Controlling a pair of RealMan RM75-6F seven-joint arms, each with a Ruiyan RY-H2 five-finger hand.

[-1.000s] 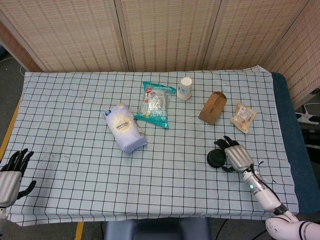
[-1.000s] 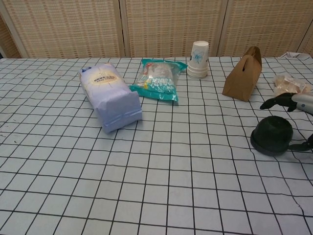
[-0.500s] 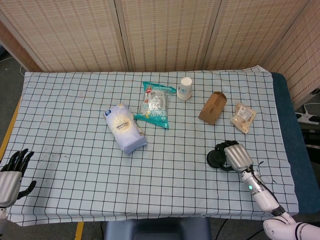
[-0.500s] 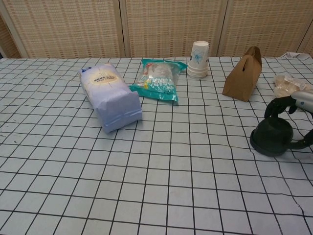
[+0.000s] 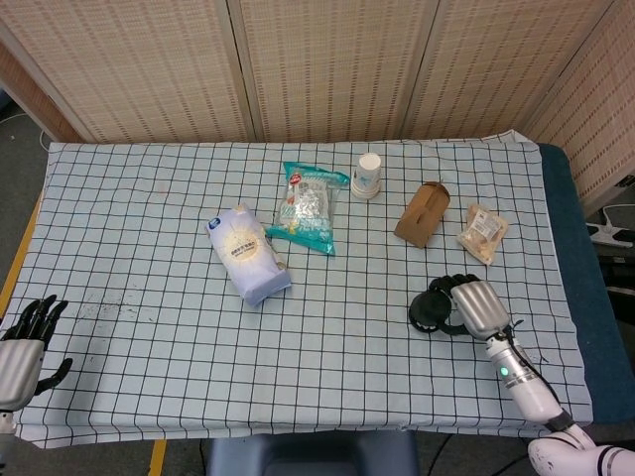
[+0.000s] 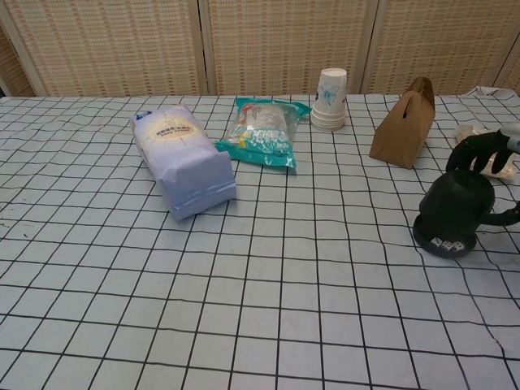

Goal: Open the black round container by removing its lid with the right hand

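Note:
The black round container (image 5: pixel 427 311) stands on the checked cloth at the right front. My right hand (image 5: pixel 479 307) grips its domed black lid (image 6: pixel 457 201) from the right, dark fingers (image 6: pixel 478 149) curled over the top. The lid is raised and tilted above the base (image 6: pixel 442 241), and small white pieces show in the gap at the front. In the head view the hand hides the container's right side. My left hand (image 5: pixel 22 342) hovers at the table's near left corner, fingers apart, holding nothing.
A brown paper box (image 5: pixel 423 212) and a snack packet (image 5: pixel 483 233) lie just behind the container. Stacked paper cups (image 5: pixel 367 176), a teal bag (image 5: pixel 309 206) and a white-blue bag (image 5: pixel 248 254) sit toward the middle. The table's right edge (image 5: pixel 571 297) is close to my right hand.
My right hand's fingers closed over the lid and raised it, tilting it off the base. The left hand has not moved.

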